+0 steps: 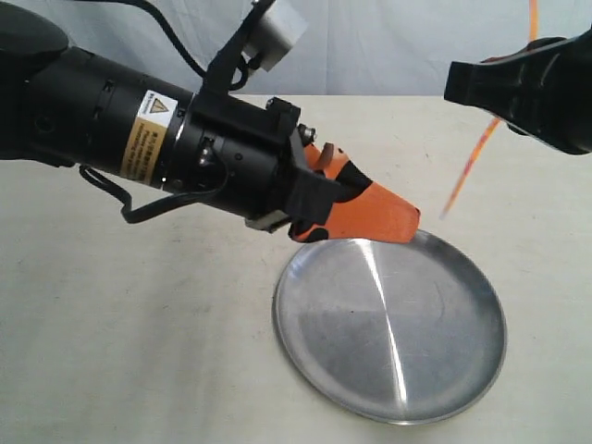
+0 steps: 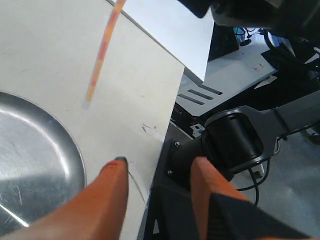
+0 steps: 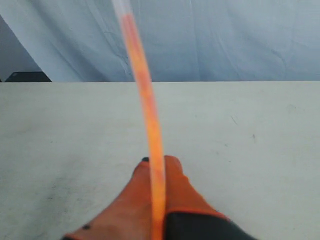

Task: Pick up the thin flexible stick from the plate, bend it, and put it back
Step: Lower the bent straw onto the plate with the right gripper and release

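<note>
The thin orange-red stick (image 1: pixel 470 168) hangs in the air to the right of the plate's far rim, its pale tip pointing down. My right gripper (image 3: pixel 156 161) is shut on the stick (image 3: pixel 145 95), which runs up between its orange pads. In the exterior view that gripper (image 1: pixel 504 111) is a dark shape at the upper right. The silver plate (image 1: pixel 388 324) lies empty on the table. My left gripper (image 1: pixel 402 222) hovers over the plate's far rim, a little left of the stick's tip. Its jaws (image 2: pixel 157 167) stand open and hold nothing; the stick (image 2: pixel 102 50) shows blurred beyond them.
A pale tabletop (image 1: pixel 139 324) spreads around the plate. Beyond the table's edge, the left wrist view shows a dark arm base (image 2: pixel 230 145) and equipment. A light cloth backdrop (image 3: pixel 225 40) hangs behind the table.
</note>
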